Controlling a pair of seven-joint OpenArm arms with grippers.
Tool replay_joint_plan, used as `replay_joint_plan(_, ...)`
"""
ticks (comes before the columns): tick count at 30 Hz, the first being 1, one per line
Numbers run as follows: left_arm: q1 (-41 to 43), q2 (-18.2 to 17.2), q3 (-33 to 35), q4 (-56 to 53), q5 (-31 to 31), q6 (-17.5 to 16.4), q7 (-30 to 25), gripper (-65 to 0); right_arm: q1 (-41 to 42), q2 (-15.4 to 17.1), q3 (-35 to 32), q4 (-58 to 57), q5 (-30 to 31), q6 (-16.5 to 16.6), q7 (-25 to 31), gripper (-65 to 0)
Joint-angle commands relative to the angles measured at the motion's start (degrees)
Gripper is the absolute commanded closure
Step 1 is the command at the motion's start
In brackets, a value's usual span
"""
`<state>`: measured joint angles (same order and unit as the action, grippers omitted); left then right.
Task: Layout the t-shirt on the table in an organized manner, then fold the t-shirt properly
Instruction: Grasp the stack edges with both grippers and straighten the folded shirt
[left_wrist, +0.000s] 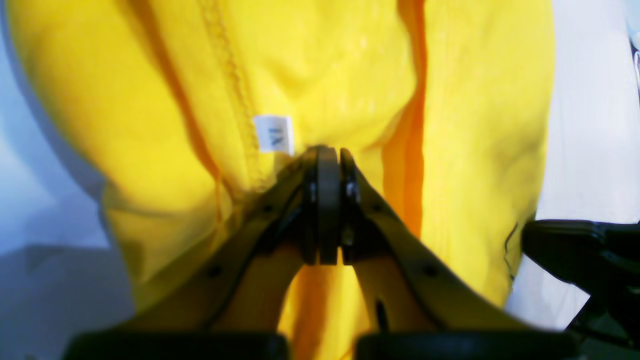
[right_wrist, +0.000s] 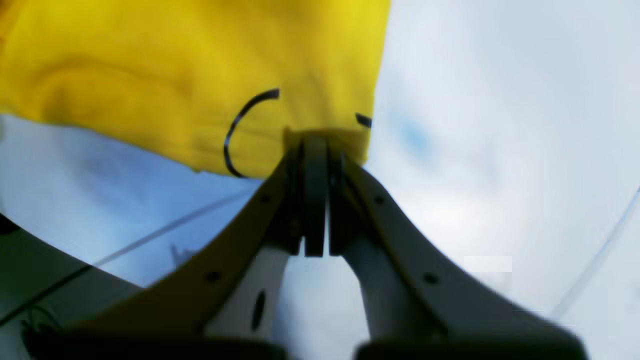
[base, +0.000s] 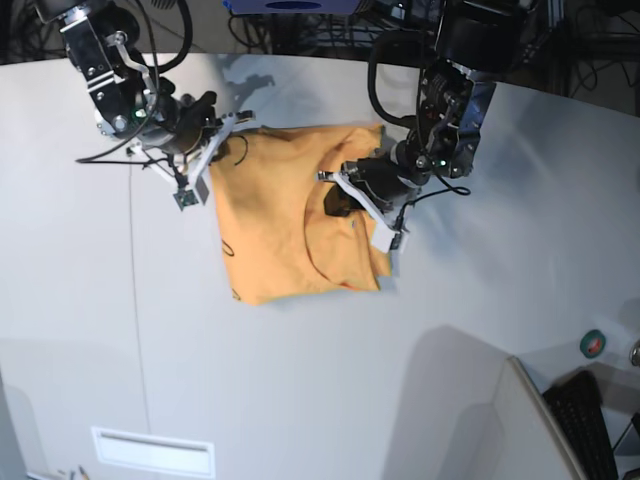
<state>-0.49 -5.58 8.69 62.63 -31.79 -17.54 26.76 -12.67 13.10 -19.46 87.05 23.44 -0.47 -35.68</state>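
T-shirt: soft matt cloth, creased, stitched seam seen along inner fold; small white woven-looking label sewn in, thin dark trim noted at edge. Tabletop: smooth matt white-grey, faint sheen, thin dark seam line. Left gripper: matt dark plastic-looking jaws, flat rubbery pads pressed into cloth, tan arms with rivet-like dots. Right gripper: same matt dark finish observed.
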Motion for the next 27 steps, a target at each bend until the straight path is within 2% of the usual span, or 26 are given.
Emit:
replay_joint_plan(1, -0.7, -0.2, -0.2, 0.7, 0.2, 0.6, -0.1, 0.0, 0.6, 0.2, 0.2, 0.6, 0.3, 0.3, 1.3, 0.0)
replay_joint_plan(6, 0.1, -0.3, -0.2, 7.3, 0.0, 0.6, 0.1, 0.0, -1.2, 0.5, 0.4, 6.6, 0.3, 0.3, 1.4, 0.0)
replay_joint_plan(9, 1.3, -0.3, -1.3, 13.7, 0.0, 0.6, 3.2, 0.0, -1.9, 0.7, 0.5, 11.0, 0.3, 0.3, 1.3, 0.0)
replay_joint_plan(13, 4.0, 0.3, -8.7, 23.2, 0.0, 0.6, 9.4, 0.0, -1.6, 1.7, 0.5, 12.3, 0.3, 0.3, 1.3, 0.0)
replay_joint_plan(17, 5.4, 1.3, -16.9, 25.0, -0.1, 0.5, 12.2, 0.0, -1.6, 1.8, 0.5, 12.2, 0.3, 0.3, 1.5, 0.0)
replay_joint_plan(18, 5.4, 1.3, -18.4, 24.2, -0.1, 0.4, 12.6, -3.8, -1.5, 1.8, 0.5, 12.2, 0.3, 0.3, 1.5, 0.0)
replay_joint_plan(22, 5.5, 1.1, -19.5, 20.1, -0.1, 0.4, 12.8, -55.6, -1.4, 1.8, 0.5, 12.2, 0.3, 0.3, 1.5, 0.0)
replay_joint_plan(23, 5.5, 1.1, -19.4, 18.9, -0.1, 0.3, 12.8, -64.7, -1.4, 1.8, 0.5, 12.2, 0.3, 0.3, 1.5, 0.0)
replay_joint_plan(25, 5.0, 1.3, -19.4, 15.8, -0.1, -1.1, 12.8, -65.0, -1.4, 1.8, 0.5, 12.2, 0.3, 0.3, 1.5, 0.0)
replay_joint_plan(27, 4.6, 1.4, -19.5, 12.7, -0.1, -4.6, 12.7, -65.0, -1.4, 1.8, 0.5, 12.2, 0.3, 0.3, 1.5, 0.0)
